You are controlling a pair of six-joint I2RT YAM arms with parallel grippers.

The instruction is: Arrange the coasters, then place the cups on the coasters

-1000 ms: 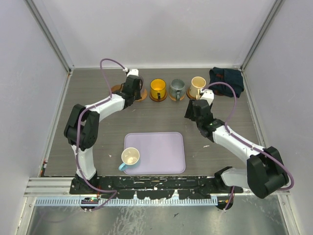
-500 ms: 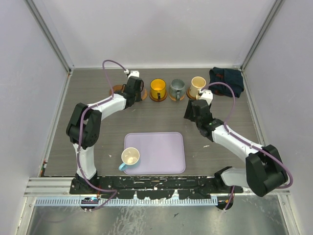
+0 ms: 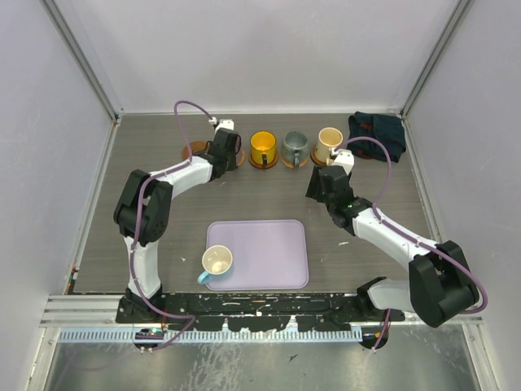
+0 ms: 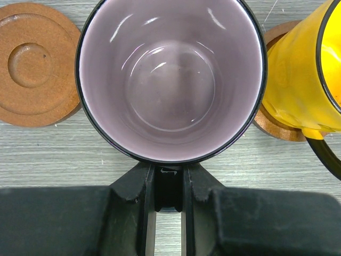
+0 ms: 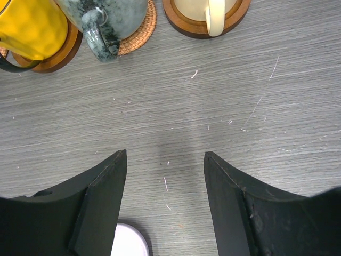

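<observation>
Purple mug point(image 4: 170, 80) in left gripper point(image 4: 169, 184), between bare coaster point(image 4: 34, 64) and yellow mug point(image 4: 298, 80)

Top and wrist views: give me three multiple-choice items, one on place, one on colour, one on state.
1. Where is the blue mug? A in the back row; B on the tray; C in the right pincer.
2. What colour is the left pincer's mug? A purple; B yellow; C grey.
3. The right pincer is: A shut on a mug; B shut, empty; C open, empty.
Key: 1 B, it stands at the tray's left edge; 2 A, the pincer clamps the purple mug's handle; 3 C, bare table shows between its fingers.
</observation>
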